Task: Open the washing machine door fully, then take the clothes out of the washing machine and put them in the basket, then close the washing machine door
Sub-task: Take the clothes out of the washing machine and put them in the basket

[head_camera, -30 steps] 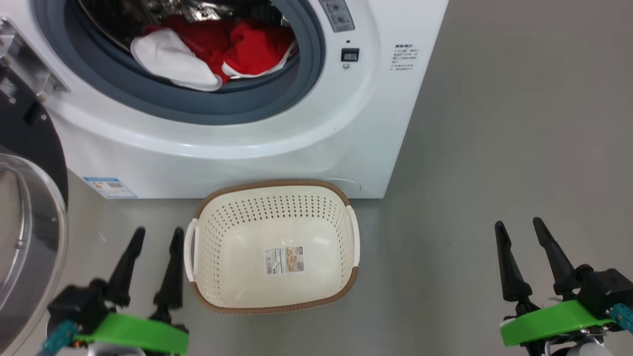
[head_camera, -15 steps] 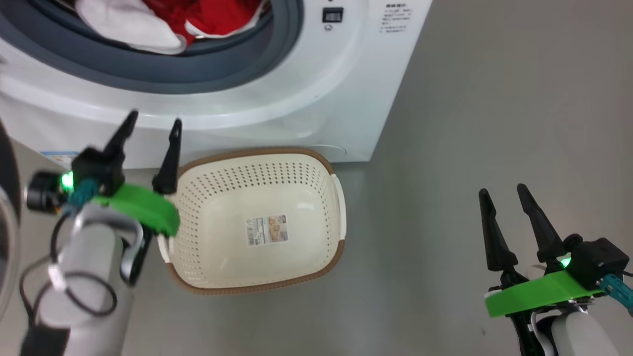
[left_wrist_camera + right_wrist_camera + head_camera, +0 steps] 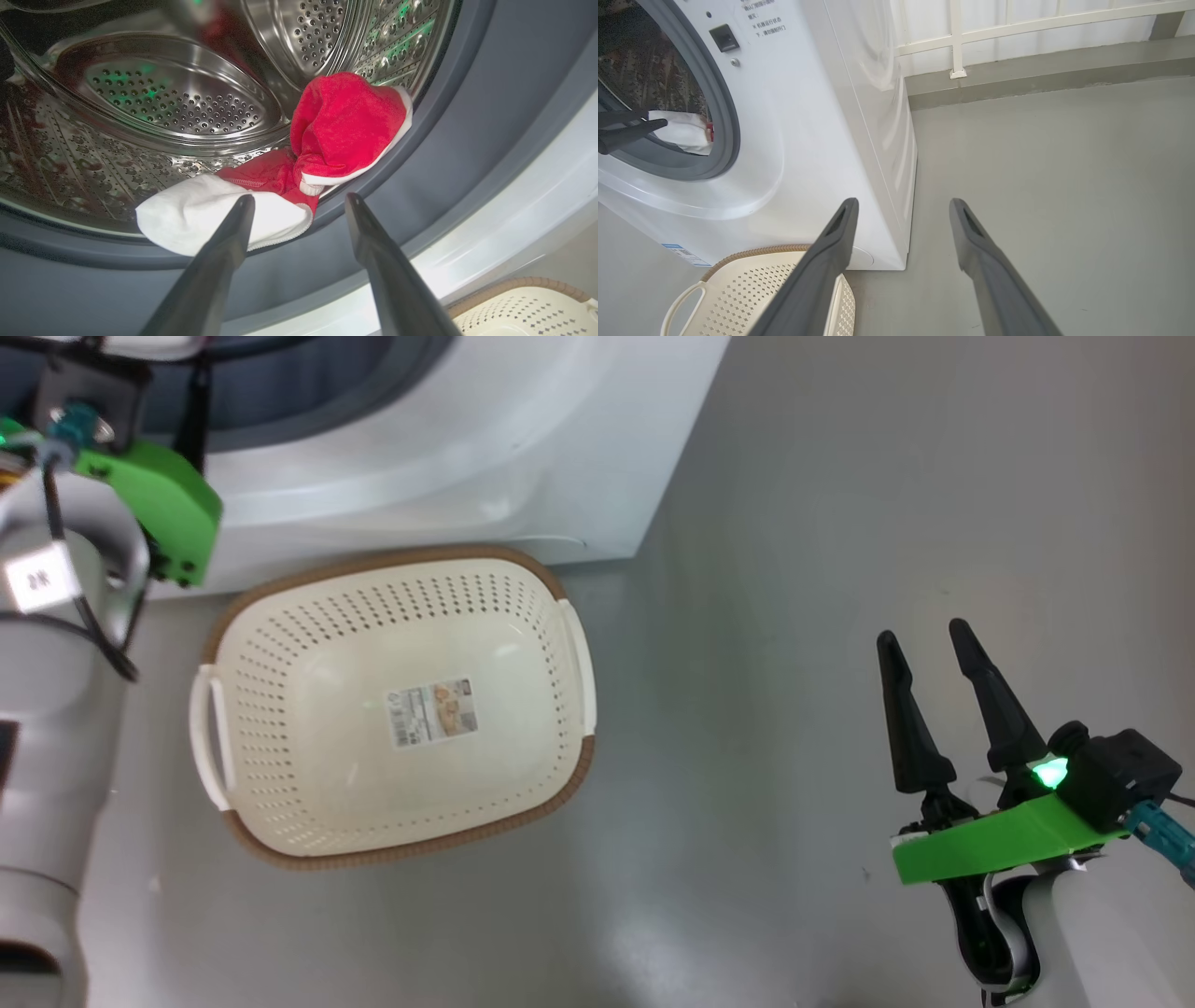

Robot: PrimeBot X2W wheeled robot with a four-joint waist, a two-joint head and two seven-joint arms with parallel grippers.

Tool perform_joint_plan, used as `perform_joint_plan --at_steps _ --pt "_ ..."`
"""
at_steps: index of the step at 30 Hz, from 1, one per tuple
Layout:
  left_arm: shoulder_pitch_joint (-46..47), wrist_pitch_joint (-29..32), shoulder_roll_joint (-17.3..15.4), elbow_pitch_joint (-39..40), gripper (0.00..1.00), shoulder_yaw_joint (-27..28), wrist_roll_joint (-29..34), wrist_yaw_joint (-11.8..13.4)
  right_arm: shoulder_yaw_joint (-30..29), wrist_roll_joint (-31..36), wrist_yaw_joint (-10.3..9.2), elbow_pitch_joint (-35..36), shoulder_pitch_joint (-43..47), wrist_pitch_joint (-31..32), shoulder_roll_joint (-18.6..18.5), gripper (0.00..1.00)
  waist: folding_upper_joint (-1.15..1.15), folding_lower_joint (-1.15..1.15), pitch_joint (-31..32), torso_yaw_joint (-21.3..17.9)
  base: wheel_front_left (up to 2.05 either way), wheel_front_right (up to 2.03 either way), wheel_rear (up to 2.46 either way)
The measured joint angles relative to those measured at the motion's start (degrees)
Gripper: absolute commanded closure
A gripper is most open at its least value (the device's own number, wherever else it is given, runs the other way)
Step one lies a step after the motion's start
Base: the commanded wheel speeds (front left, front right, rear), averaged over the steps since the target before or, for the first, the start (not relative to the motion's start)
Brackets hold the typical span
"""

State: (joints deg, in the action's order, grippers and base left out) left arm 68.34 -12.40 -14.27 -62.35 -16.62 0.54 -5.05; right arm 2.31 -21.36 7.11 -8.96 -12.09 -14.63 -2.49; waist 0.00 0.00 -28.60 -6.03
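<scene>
Head view: one basket [image 3: 308,616] sits left of the open, empty right tool [image 3: 921,631], with one barcoded paper label [image 3: 434,711] inside, print unreadable. The left tool [image 3: 300,198], spread and empty, points at the clothes [image 3: 345,121], just ahead in the washing machine [image 3: 518,219].

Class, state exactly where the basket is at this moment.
In the head view the basket stands empty on the floor, left of centre, just in front of the washing machine.
</scene>
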Motion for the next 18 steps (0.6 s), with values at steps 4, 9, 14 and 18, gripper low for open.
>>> perform_joint_plan --at_steps 4,9,14,18 --pt "4.76 1.03 -1.59 -4.58 0.00 -1.52 1.87 0.48 0.49 -0.41 0.00 0.38 -1.25 0.00 0.00 0.00 0.00 0.00 -2.37 -1.47 0.00 0.00 0.00" --pt "9.35 1.77 -3.39 -8.21 0.00 -3.38 3.67 0.59 1.23 -0.51 0.00 0.70 -2.29 0.00 0.00 0.00 0.00 0.00 -5.09 -3.26 0.00 0.00 0.00" --pt "12.79 3.27 -5.39 -10.14 0.00 -4.56 4.83 1.43 1.58 -0.83 0.00 1.16 -3.28 0.00 0.00 0.00 0.00 0.00 -7.66 -4.73 0.00 0.00 0.00" --pt "13.54 4.23 -6.91 -11.11 0.00 -4.95 5.09 2.15 2.14 -0.91 0.00 1.37 -3.67 0.00 0.00 0.00 0.00 0.00 -9.29 -5.77 0.00 0.00 0.00"
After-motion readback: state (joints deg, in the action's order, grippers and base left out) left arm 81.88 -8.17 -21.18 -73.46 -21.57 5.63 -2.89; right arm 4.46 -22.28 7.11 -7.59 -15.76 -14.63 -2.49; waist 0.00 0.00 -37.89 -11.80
